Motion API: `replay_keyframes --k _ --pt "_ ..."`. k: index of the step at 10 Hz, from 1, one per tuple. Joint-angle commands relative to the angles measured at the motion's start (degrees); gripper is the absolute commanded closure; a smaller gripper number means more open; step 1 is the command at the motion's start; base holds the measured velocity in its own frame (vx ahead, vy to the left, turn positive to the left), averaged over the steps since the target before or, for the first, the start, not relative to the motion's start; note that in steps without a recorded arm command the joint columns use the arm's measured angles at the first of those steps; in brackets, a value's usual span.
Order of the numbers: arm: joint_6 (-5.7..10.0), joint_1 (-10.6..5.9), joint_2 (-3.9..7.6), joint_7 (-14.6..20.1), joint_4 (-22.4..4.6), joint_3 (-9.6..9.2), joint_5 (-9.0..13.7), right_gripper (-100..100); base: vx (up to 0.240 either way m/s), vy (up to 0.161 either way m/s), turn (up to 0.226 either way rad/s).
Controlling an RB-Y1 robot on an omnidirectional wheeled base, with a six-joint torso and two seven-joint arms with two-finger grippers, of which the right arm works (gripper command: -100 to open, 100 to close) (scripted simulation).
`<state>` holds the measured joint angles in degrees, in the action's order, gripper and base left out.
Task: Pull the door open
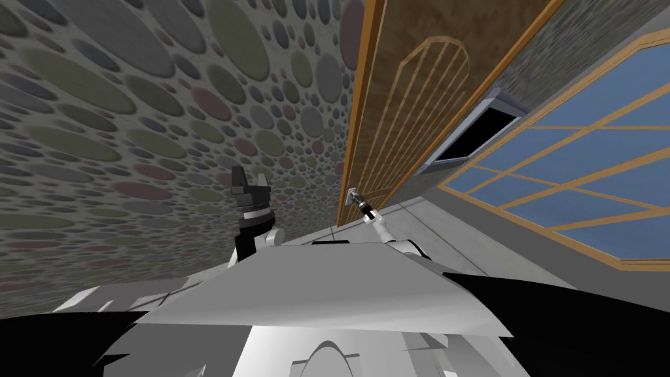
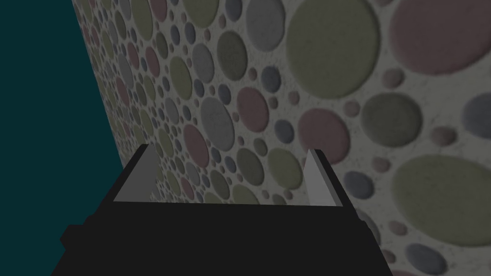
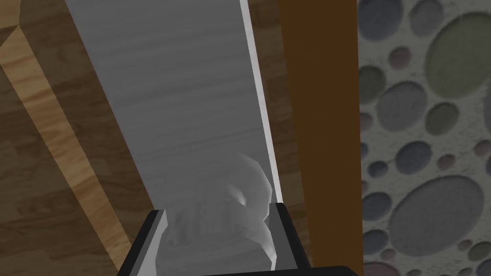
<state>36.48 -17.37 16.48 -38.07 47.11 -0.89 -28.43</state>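
- Right gripper (image 3: 219,211): narrowed down, both blades pressed against the sides of a rounded grey knob (image 3: 247,189); taken as a closed hold.
- In the head view, seen small at about 1 o'clock from the chest, at the end of the outstretched right arm (image 1: 358,201).
- Knob mounted on a long pale grey plate (image 3: 192,96), running away from the fingers along the door face.
- Door (image 1: 419,98): brown wood grain with lighter wood trim, standing at 1 o'clock ahead; looks closed, edge lying along the frame.
- Dark brown frame (image 3: 319,120) just beside the plate; past it, a wall (image 3: 422,120) dotted with coloured circles.
- Handling, judged: door rigid and probably heavy, swinging on hinges at the edge far from the knob; expect steady resistance, no give.
- Knob likely smooth, hard and rounded; thin blades could slide off its curve under a straight tug.
- Best hold: across the widest part of the knob, close to the plate; pull toward 6 o'clock, following the arc of the swing.
- Left gripper (image 1: 252,183): raised at 11 o'clock, well apart from the door, blades spread wide, nothing between them (image 2: 231,149).
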Motion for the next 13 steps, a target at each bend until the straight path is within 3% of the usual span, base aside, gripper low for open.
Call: replay_keyframes --k 1,8,9,13 --pt "0.00 0.03 -0.09 2.29 0.07 0.10 1.61 100 -0.055 -0.073 0.147" --pt "-0.94 0.82 0.03 13.00 0.99 0.71 10.19 100 -0.076 -0.076 0.179" --pt "-0.94 0.82 0.03 13.25 0.99 0.71 10.19 100 -0.061 -0.050 0.065" --pt "-1.62 1.40 0.12 19.79 1.66 1.16 16.37 100 -0.067 -0.063 0.166"
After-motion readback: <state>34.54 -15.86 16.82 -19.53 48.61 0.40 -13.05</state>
